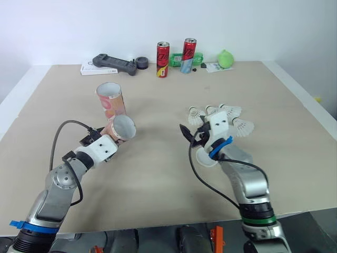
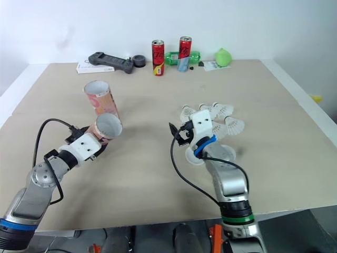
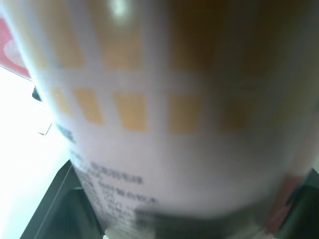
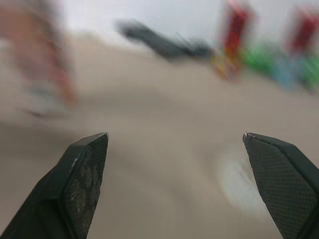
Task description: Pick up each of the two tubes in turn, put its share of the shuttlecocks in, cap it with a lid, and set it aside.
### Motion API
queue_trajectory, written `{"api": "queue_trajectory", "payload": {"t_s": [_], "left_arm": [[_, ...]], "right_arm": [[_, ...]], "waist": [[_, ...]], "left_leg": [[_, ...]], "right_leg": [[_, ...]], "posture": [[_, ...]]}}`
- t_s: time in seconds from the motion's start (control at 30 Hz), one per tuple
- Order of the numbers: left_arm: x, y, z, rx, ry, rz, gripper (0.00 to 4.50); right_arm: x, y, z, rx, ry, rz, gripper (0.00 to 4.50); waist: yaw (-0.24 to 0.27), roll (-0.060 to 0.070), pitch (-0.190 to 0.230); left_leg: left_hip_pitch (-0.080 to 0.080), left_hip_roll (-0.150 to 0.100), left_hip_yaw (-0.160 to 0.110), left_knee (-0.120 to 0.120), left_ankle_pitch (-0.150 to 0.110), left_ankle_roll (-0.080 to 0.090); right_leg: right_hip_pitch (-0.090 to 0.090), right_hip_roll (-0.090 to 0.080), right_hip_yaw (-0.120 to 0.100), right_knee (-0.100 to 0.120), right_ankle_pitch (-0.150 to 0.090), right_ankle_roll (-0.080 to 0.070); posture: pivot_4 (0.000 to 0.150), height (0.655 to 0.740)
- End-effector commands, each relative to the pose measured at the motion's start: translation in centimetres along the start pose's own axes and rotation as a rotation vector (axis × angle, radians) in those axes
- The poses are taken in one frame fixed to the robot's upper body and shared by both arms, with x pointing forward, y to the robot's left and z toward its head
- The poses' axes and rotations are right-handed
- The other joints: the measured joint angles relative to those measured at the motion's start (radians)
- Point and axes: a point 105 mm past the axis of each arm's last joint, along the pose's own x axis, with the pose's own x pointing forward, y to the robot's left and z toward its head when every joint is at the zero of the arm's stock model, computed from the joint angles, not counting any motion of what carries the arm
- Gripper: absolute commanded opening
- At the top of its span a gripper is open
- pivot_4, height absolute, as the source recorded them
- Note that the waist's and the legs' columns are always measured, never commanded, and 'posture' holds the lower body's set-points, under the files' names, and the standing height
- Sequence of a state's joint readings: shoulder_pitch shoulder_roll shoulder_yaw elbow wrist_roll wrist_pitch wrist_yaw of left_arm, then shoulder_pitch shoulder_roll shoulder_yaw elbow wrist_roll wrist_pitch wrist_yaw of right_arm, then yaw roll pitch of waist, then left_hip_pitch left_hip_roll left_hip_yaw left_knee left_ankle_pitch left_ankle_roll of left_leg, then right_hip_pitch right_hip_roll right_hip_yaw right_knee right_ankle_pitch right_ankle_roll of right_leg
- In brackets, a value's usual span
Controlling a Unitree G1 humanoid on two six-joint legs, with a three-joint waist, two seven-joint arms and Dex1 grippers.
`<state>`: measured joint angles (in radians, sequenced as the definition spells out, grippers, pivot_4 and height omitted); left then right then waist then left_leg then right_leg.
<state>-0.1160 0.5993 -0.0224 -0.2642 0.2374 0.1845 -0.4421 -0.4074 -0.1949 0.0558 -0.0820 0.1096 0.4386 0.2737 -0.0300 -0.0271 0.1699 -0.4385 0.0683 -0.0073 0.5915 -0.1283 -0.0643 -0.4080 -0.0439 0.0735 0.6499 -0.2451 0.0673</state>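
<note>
On the left side, my left gripper [image 1: 108,138] clamps the tilted tube [image 1: 122,128], mouth facing the right gripper [image 4: 175,135], whose fingers stand apart, empty, near the shuttlecocks [image 1: 221,113]. Loading seems in hand; next I'd pinch one shuttlecock.

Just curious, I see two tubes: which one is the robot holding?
The tilted tube, open mouth facing the camera, clamped in the left gripper; the other tube stands upright.
</note>
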Motion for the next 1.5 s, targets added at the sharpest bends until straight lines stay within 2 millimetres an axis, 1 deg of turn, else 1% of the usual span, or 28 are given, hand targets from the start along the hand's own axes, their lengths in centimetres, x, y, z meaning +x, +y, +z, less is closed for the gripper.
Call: {"api": "queue_trajectory", "payload": {"t_s": [0.03, 0.13, 0.23, 0.4, 0.47, 0.53, 0.63, 0.7, 0.73, 0.77, 0.93, 1.0, 1.07, 1.13, 1.23, 1.33, 1.4, 1.5], "left_arm": [[0.3, -0.9, -0.5, -0.009, 0.016, -0.04, 3.31], [0.3, -0.8, -0.4, -0.008, 0.011, -0.036, 3.31], [0.0, -1.0, -0.2, -0.011, 0.009, -0.034, 3.31], [-0.4, -1.0, -0.2, -0.016, 0.01, -0.026, 3.31], [-0.5, -0.9, -0.1, -0.017, 0.009, -0.021, 3.31], [-0.6, -0.9, 0.0, -0.019, 0.008, -0.016, 3.31], [-0.7, -1.0, 0.1, -0.023, 0.007, -0.014, 3.31], [-0.8, -1.1, 0.2, -0.026, 0.005, -0.013, 3.31], [-0.8, -1.1, 0.2, -0.028, 0.005, -0.013, 3.31], [-0.8, -1.2, 0.2, -0.029, 0.005, -0.013, 3.31], [-0.8, -1.3, 0.3, -0.031, 0.0, -0.018, 3.31], [-0.8, -1.4, 0.4, -0.032, -0.002, -0.019, 3.31], [-0.7, -1.4, 0.5, -0.031, -0.003, -0.021, 3.31], [-0.7, -1.4, 0.5, -0.03, -0.003, -0.022, 3.31], [-0.7, -1.4, 0.5, -0.028, -0.001, -0.024, 3.31], [-0.7, -1.4, 0.5, -0.028, 0.0, -0.028, 3.31], [-0.6, -1.4, 0.5, -0.029, -0.001, -0.031, 3.31], [-0.4, -1.5, 0.6, -0.031, -0.005, -0.035, 3.31]], "right_arm": [[1.7, -0.4, 1.0, -0.036, -0.035, -0.054, 4.43], [3.4, -1.1, 0.3, -0.061, -0.009, -0.107, 4.43], [4.7, -1.8, 0.0, -0.055, -0.003, -0.136, 4.43], [6.3, -2.4, -0.4, -0.019, 0.01, -0.153, 4.43], [6.8, -2.9, -0.4, 0.011, 0.012, -0.175, 3.89], [7.3, -3.1, -0.1, 0.024, 0.007, -0.18, 3.15], [7.8, -3.7, 0.2, 0.07, 0.004, -0.215, 1.69], [8.0, -4.0, 0.2, 0.092, 0.005, -0.228, 0.89], [8.0, -4.0, 0.2, 0.099, 0.004, -0.228, 0.36], [8.1, -4.0, 0.2, 0.104, 0.004, -0.225, 0.12], [8.0, -3.9, 0.1, 0.141, -0.007, -0.21, 0.12], [7.9, -3.6, 0.4, 0.157, -0.027, -0.191, 0.12], [7.7, -2.9, 1.6, 0.168, -0.083, -0.14, 0.12], [7.1, -1.5, 3.5, 0.177, -0.167, -0.04, 0.12], [5.3, 1.6, 6.4, 0.14, -0.27, 0.193, 0.12], [2.5, 4.8, 8.9, 0.101, -0.343, 0.455, 0.12], [0.9, 6.1, 9.9, 0.072, -0.352, 0.583, 0.12], [-1.3, 7.5, 11.5, 0.038, -0.367, 0.747, 0.12]], "waist": [[0.0, 0.0, 0.0], [0.0, 0.0, 0.0], [-0.001, 0.0, 0.0], [-0.006, 0.001, 0.0], [-0.01, 0.001, 0.0], [-0.015, 0.001, 0.001], [-0.018, 0.001, 0.001], [-0.017, 0.001, 0.001], [-0.017, 0.001, 0.001], [-0.017, 0.001, 0.001], [-0.017, 0.001, 0.001], [-0.017, 0.001, 0.001], [-0.017, 0.002, 0.001], [-0.016, 0.002, 0.001], [-0.014, 0.002, 0.002], [-0.015, 0.003, 0.002], [-0.015, 0.003, 0.002], [-0.014, 0.002, 0.001]], "left_leg": [[0.0, 0.0, 0.0, 0.0, 0.0, 0.0], [-0.001, 0.0, 0.0, 0.0, 0.001, 0.001], [-0.001, 0.0, 0.0, 0.0, 0.001, 0.001], [-0.001, 0.0, 0.0, -0.001, 0.001, 0.001], [-0.001, 0.0, 0.0, -0.002, 0.001, 0.001], [-0.001, 0.0, 0.0, -0.002, 0.001, 0.001], [-0.001, 0.0, 0.0, -0.003, 0.001, 0.001], [-0.001, 0.0, 0.0, -0.004, 0.001, 0.001], [-0.001, 0.0, 0.0, -0.004, 0.001, 0.001], [-0.001, 0.0, 0.0, -0.004, 0.001, 0.001], [-0.001, -0.001, 0.0, -0.005, 0.001, 0.001], [-0.001, -0.001, 0.0, -0.005, 0.001, 0.001], [-0.001, -0.001, 0.0, -0.005, 0.001, 0.001], [-0.001, -0.001, 0.0, -0.005, 0.001, 0.001], [-0.001, -0.001, 0.0, -0.005, 0.001, 0.001], [-0.001, -0.001, 0.0, -0.005, 0.0, 0.001], [-0.001, -0.001, -0.001, -0.005, 0.0, 0.001], [-0.001, -0.001, -0.001, -0.005, 0.0, 0.001]], "right_leg": [[0.0, 0.0, 0.0, 0.0, 0.0, 0.0], [0.0, 0.0, 0.001, 0.0, 0.001, 0.001], [0.001, 0.0, 0.001, 0.0, 0.0, 0.001], [0.001, 0.001, 0.002, 0.0, -0.001, 0.001], [0.0, 0.002, 0.003, 0.0, -0.001, 0.001], [0.0, 0.002, 0.003, 0.0, -0.001, 0.001], [0.0, 0.002, 0.003, 0.0, -0.001, 0.002], [0.0, 0.003, 0.004, 0.0, 0.0, 0.002], [0.0, 0.002, 0.004, 0.0, 0.0, 0.003], [0.0, 0.002, 0.004, 0.0, 0.001, 0.004], [0.0, 0.002, 0.004, 0.0, 0.001, 0.004], [0.0, 0.003, 0.004, 0.0, 0.001, 0.004], [0.0, 0.003, 0.004, 0.0, 0.001, 0.004], [0.0, 0.003, 0.004, 0.0, 0.0, 0.004], [0.0, 0.003, 0.004, 0.0, 0.0, 0.004], [0.0, 0.003, 0.004, 0.0, 0.0, 0.005], [0.0, 0.003, 0.003, 0.0, -0.001, 0.006], [0.001, 0.002, 0.003, 0.0, -0.003, 0.002]], "posture": [[0.15, 0.74], [0.15, 0.74], [0.15, 0.74], [0.15, 0.74], [0.15, 0.74], [0.15, 0.74], [0.15, 0.74], [0.15, 0.74], [0.15, 0.74], [0.15, 0.74], [0.15, 0.74], [0.15, 0.74], [0.15, 0.74], [0.15, 0.74], [0.15, 0.74], [0.15, 0.74], [0.15, 0.74], [0.15, 0.74]]}}
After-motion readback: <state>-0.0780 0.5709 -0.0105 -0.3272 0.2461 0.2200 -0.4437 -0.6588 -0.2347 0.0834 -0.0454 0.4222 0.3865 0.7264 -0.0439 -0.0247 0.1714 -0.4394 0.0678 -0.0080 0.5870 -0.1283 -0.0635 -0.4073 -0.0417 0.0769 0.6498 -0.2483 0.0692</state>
